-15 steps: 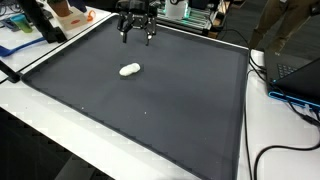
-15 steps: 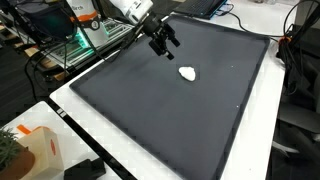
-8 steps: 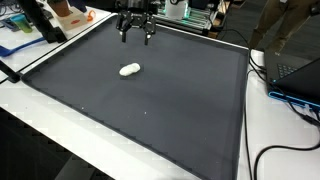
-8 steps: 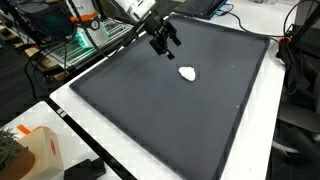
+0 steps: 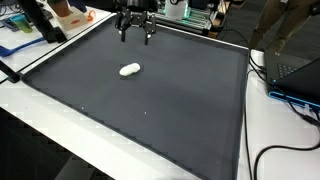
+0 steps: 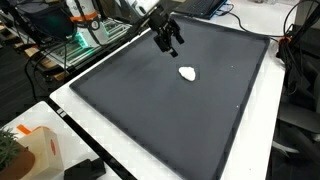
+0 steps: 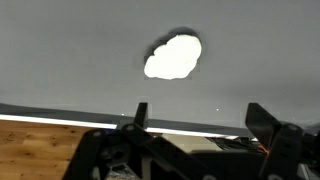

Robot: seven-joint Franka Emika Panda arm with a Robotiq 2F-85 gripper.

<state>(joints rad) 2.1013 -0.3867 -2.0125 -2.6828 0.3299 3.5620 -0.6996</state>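
1. Risk (judgement): the small white oval lump [image 5: 130, 69] lies alone on the dark grey mat [image 5: 180, 110], left of centre in an exterior view, and looks light and rounded. A descent that is off-centre could let one finger nudge it, so it skids or rolls across the mat instead of seating between the fingers.
2. Risk (judgement): the lump is low. Fingers coming down too far could press into the mat; stopping too high could close above the lump.
3. Risk (judgement): the black pincer [image 5: 136, 38] hangs at the upper centre of the frame, near the mat's far edge and well apart from the lump, so any reach leaves room for aiming error.
4. Pincer: released, jaws at full spread, holding nothing and touching nothing. In the wrist view both fingers [image 7: 140, 115] sit at the bottom of the frame, with the lump [image 7: 173, 56] above them in the upper centre.
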